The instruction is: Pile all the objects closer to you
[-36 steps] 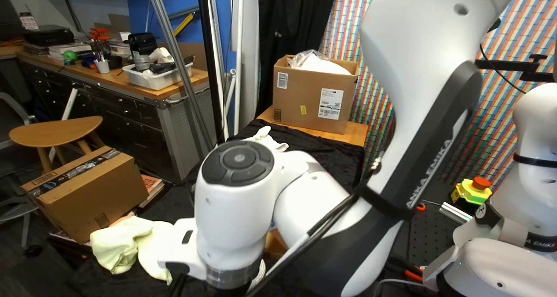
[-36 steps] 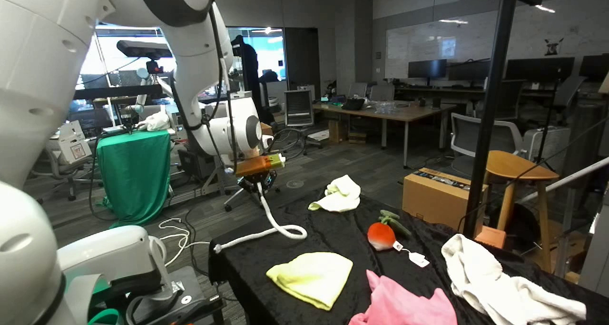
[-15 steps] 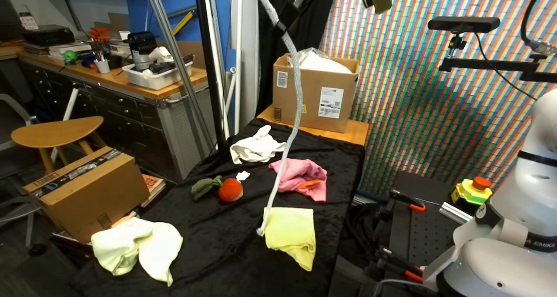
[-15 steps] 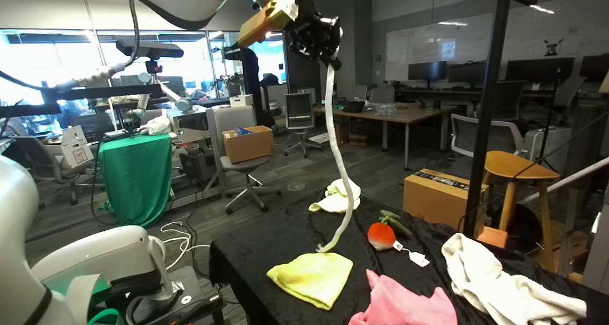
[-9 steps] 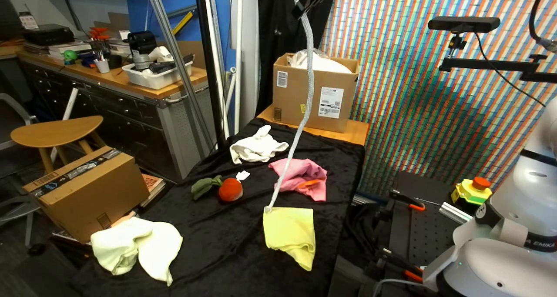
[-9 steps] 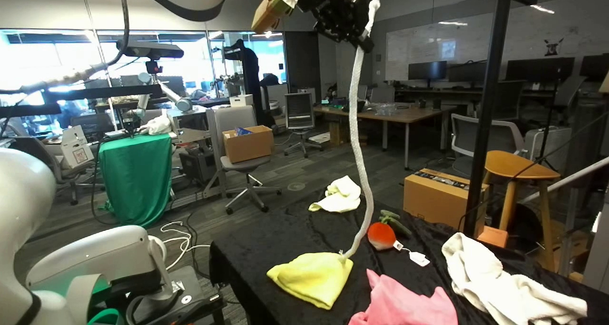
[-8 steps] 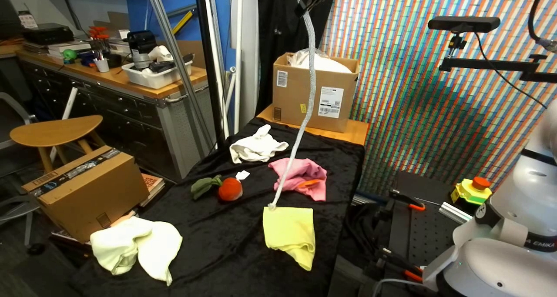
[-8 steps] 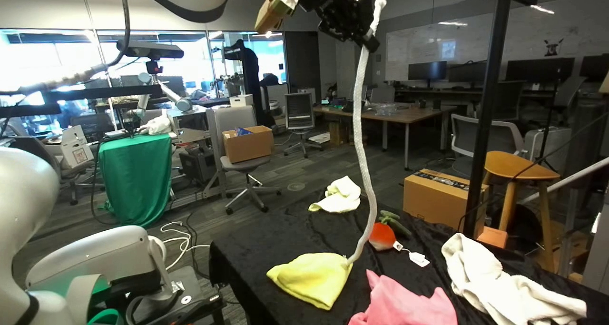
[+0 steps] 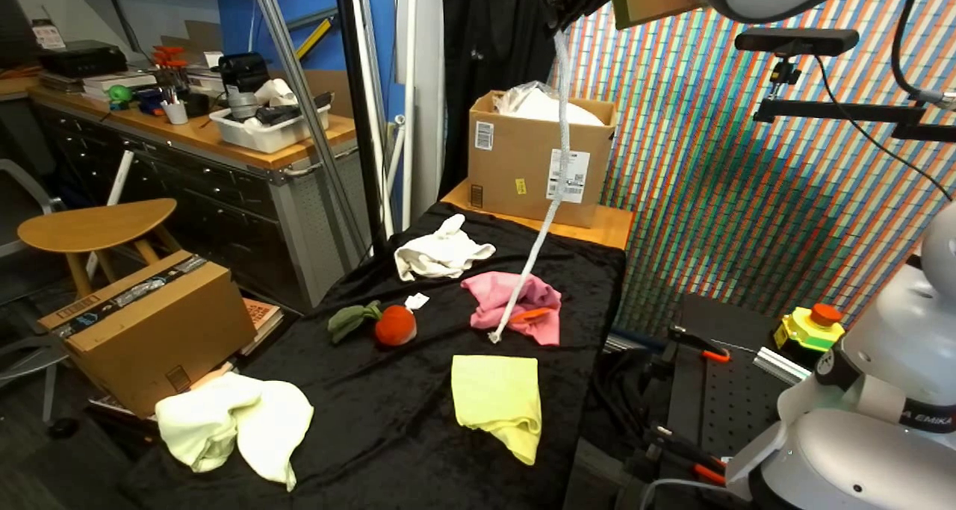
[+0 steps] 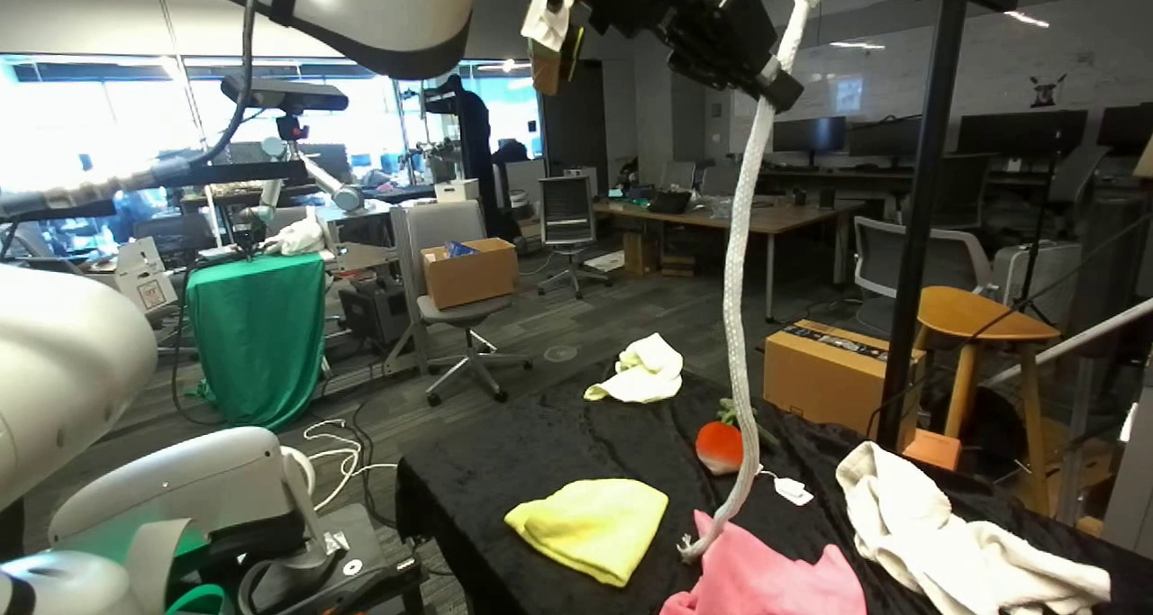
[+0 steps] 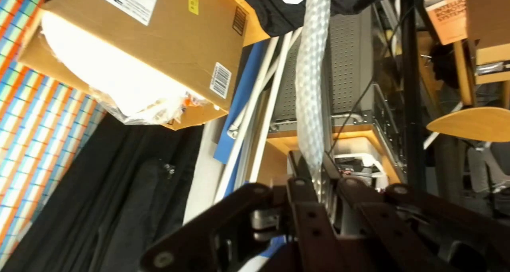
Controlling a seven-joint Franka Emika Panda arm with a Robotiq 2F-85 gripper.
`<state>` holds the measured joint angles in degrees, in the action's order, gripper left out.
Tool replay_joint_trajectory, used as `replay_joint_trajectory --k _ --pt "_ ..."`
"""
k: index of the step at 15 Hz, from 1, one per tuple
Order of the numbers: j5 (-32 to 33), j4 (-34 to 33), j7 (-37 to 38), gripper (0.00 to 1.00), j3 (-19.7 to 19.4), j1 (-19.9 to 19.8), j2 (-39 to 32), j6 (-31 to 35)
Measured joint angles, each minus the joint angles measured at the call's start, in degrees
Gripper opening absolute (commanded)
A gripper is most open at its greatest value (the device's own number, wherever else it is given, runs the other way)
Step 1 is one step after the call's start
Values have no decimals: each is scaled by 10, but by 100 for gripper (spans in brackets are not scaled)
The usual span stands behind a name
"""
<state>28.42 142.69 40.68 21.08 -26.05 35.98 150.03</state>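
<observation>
The hand (image 11: 313, 163) grips a braided white rope (image 10: 734, 282), jaws nearly closed. In an exterior view, the rope's tip hangs beside crumpled pink cloth (image 9: 538, 293) on the velvety surface (image 9: 358, 413); a cardboard box (image 9: 515, 163) occupies the far end.

The Franka Emika Panda arm (image 10: 378, 7) is holding the Robotiq gripper (image 11: 312, 163) high, angled slightly downward in both exterior views. The gripper's fingers (image 11: 297, 166) are clamping, tips close together.
</observation>
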Motion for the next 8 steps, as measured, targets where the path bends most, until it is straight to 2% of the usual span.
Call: replay_joint_trajectory --k 4,8 --pt "67 18 58 9 15 -35 -2 -33" --pt "151 35 113 9 16 -32 -29 -73"
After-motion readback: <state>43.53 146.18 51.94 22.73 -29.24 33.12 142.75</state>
